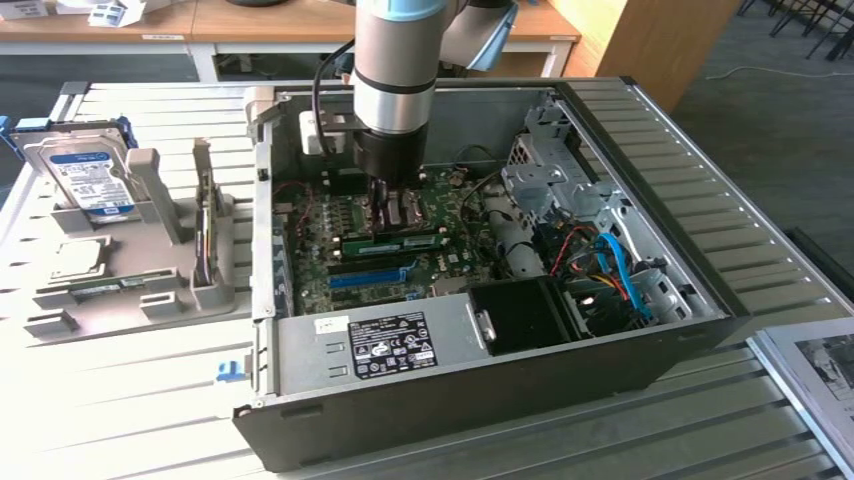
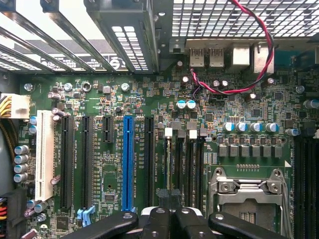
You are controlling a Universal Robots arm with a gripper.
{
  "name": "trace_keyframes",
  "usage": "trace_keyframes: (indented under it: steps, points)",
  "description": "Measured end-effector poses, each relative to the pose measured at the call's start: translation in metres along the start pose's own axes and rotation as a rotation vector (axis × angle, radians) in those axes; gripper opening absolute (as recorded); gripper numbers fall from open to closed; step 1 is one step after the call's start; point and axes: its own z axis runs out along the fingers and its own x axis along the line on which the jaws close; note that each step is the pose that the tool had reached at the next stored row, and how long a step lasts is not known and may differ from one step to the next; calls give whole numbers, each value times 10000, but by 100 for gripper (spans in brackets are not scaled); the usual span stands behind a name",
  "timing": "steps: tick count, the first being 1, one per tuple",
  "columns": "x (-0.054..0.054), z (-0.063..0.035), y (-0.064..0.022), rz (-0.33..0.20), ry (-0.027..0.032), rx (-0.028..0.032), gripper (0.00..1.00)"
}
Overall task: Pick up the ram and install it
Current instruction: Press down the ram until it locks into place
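The open computer case (image 1: 641,345) lies on its side on a slatted white surface (image 1: 134,400). At the case's near wall sits the grey power supply (image 1: 387,340) with its black label facing up. Beside it, toward the exterior view's right, is a black boxy shroud (image 1: 527,315). Blue cables (image 1: 621,270) curl in the case's right-hand corner.

Deeper inside the case lies the green motherboard (image 1: 320,285), and on it, just past the power supply, a blue expansion slot (image 1: 367,277). Just behind that slot is the ram (image 1: 400,243), a long green stick with pale labels, set lengthwise across the board in the memory-slot area.

The pincer (image 1: 387,212) hangs straight down from the arm (image 1: 394,70) inside the case, its tip right above the ram, toward the stick's left half. I cannot tell whether it touches the stick. I also cannot tell how far the pincer is open, nor whether it has hold of anything.

In the wrist view the pincer (image 2: 169,199) is above the dark memory slots (image 2: 182,159), between the blue expansion slot (image 2: 128,162) and the metal processor socket (image 2: 246,199). A red-and-black wire (image 2: 259,30) loops toward the case's rear ports.

Outside the case, on the exterior view's left, a grey holder (image 1: 134,290) stands on the surface. It carries a flat silver processor chip (image 1: 80,260) and, farther back, an upright hard drive (image 1: 87,175).
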Motion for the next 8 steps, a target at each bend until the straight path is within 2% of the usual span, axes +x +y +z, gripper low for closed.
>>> trace_keyframes:
  steps: [8]
  points:
    - [0,10,0,0,2,-1,10]
